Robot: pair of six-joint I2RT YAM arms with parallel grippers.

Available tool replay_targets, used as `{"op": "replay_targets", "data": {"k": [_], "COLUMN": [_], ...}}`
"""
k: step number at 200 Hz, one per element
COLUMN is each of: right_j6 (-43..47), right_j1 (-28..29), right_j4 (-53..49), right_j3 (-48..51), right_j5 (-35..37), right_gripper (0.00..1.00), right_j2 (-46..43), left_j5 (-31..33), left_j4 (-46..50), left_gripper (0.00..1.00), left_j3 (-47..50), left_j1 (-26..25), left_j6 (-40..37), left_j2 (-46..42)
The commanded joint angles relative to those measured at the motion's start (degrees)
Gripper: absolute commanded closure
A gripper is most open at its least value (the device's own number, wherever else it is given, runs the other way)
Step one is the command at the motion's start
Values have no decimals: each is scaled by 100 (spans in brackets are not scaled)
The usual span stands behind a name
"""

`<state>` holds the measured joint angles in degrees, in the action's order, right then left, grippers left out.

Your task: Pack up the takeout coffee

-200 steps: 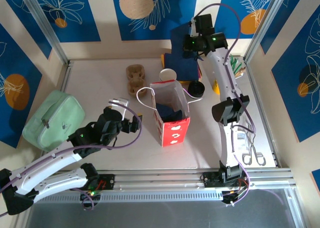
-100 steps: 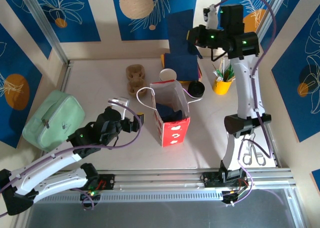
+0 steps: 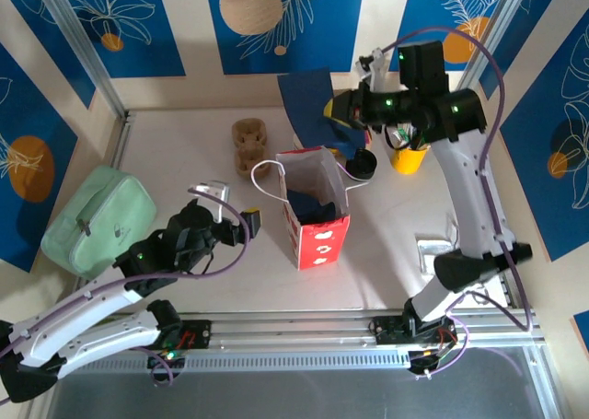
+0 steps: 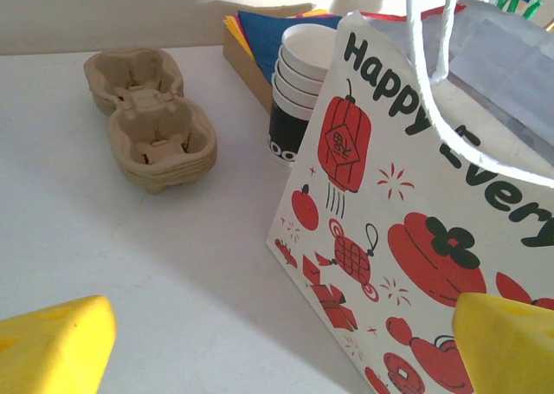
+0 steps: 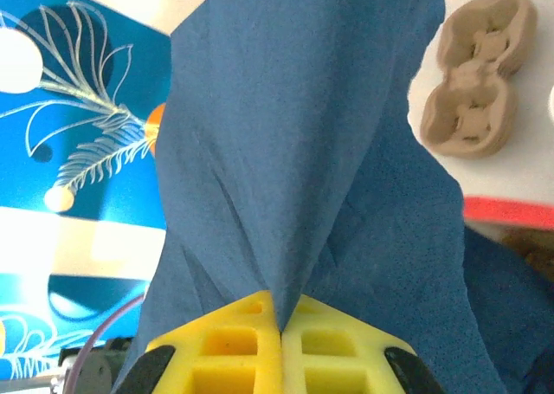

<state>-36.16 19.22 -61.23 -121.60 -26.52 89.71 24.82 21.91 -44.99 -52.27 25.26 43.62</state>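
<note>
The desk (image 3: 175,175) carries a red and white bag (image 3: 317,216), standing open just to the right of the left jaws (image 4: 281,338). Those are spread wide, well above the desk, on the bent left arm (image 3: 101,295). The right arm (image 3: 479,180) reaches far out and high. The right jaws (image 5: 280,325) are pressed together, pinching a blue napkin (image 5: 303,151) that hangs in the air near the bag's far edge. The coffee (image 3: 365,164) looks like the little black-topped cup just under the right jaws, beside the bag. I think it is light, easy to squash, and could spill. Hold its sides softly, below the lid, and keep it upright.
</note>
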Motion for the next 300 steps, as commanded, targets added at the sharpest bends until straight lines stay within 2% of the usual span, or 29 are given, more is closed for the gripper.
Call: {"op": "replay_targets", "data": {"k": [1, 61, 107, 153, 187, 300], "right_j6": [-314, -712, -727, -614, -448, -221], "right_j1": [178, 895, 1208, 1533, 1695, 2089], "right_j4": [462, 1016, 1094, 1147, 991, 443], "right_j3": [564, 1960, 2438, 2849, 2940, 2862], "right_j5": [-20, 429, 809, 1800, 2365, 3356], "right_gripper": [98, 97, 97, 98, 98, 98], "right_j2": [-636, -1482, -1632, -1616, -1443, -809], "left_j5": [12, 111, 76, 19, -30, 17], "left_j4": [-23, 14, -27, -155, -315, -389], "left_gripper": [1, 1, 1, 1, 1, 0], "left_j3": [52, 17, 39, 128, 193, 254], "left_j1": [59, 60, 58, 55, 58, 58], "left_j6": [85, 58, 75, 129, 146, 85], "left_j2": [-137, -195, -119, -23, 101, 156]}}
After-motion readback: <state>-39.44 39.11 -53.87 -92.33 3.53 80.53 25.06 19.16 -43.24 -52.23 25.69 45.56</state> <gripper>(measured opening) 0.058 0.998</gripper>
